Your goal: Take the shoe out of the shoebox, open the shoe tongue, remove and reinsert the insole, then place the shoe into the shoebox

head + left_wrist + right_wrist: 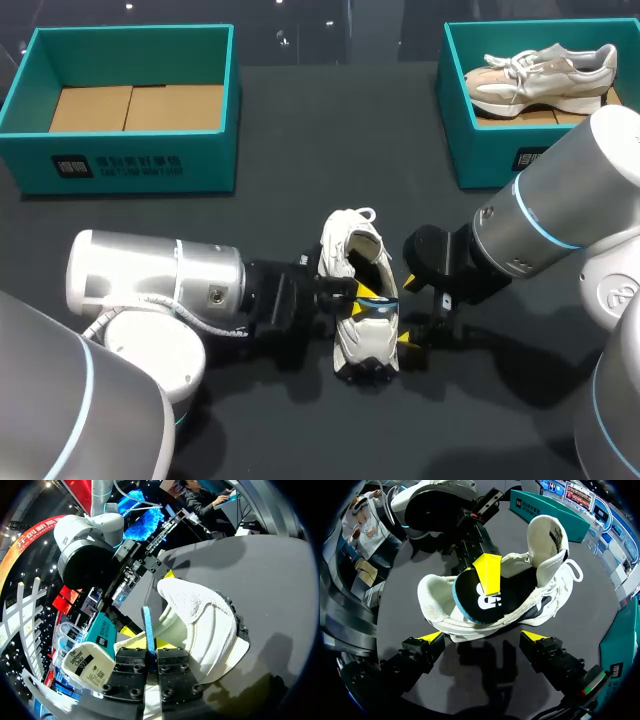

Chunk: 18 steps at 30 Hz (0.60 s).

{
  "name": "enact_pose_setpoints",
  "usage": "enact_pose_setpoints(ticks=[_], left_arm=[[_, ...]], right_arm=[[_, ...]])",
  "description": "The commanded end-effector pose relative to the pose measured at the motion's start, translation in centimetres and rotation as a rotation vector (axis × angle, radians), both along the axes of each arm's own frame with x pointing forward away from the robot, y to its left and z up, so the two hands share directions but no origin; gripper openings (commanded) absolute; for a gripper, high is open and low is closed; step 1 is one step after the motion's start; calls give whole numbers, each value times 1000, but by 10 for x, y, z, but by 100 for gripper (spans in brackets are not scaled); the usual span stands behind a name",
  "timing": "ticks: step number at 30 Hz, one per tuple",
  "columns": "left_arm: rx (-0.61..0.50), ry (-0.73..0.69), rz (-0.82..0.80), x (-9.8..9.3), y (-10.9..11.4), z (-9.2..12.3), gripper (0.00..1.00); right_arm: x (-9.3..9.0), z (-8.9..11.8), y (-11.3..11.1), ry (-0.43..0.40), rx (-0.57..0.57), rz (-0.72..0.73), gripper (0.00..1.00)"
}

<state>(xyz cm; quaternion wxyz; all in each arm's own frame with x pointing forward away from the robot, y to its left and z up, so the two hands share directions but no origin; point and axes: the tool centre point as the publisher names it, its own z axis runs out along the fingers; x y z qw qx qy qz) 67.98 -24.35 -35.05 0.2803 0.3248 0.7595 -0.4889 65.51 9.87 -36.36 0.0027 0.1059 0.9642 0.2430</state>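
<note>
A white sneaker (358, 300) lies on the dark table between my two grippers, with its tongue (547, 540) pulled up and back. Its black insole (485, 605) with a blue edge sticks partly out of the opening. My left gripper (360, 292) comes in from the left and is shut on the insole's blue edge (148, 625), the sneaker's heel (205, 625) beside its fingers. One of its yellow fingertips (487, 572) lies on top of the insole. My right gripper (484, 637) stands open at the heel side, its fingers apart and touching nothing.
A teal shoebox (130, 165) at the back left holds only cardboard. Another teal shoebox (460, 150) at the back right holds a second light sneaker (545, 72). Bare dark table lies between the boxes and in front of the shoe.
</note>
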Motion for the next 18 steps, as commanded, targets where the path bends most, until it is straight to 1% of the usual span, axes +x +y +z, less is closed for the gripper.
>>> enact_pose_setpoints(ticks=[1,5,7,13,16,18], left_arm=[[-12,33,4,1,-2,-1,0],[-33,60,-14,-4,0,8,0],[-35,71,-19,-6,1,13,10],[-38,104,-49,-14,1,25,25],[-48,111,-70,-18,-2,29,26],[-51,109,-76,-19,-5,30,25]], right_arm=[[-2,0,0,-3,-2,-2,100],[-2,0,0,-3,-2,-2,100],[-2,0,0,-3,-2,-2,100],[-2,0,0,-3,-2,-2,100],[-2,0,0,-3,-2,-2,100],[-2,0,0,-3,-2,-2,100]])
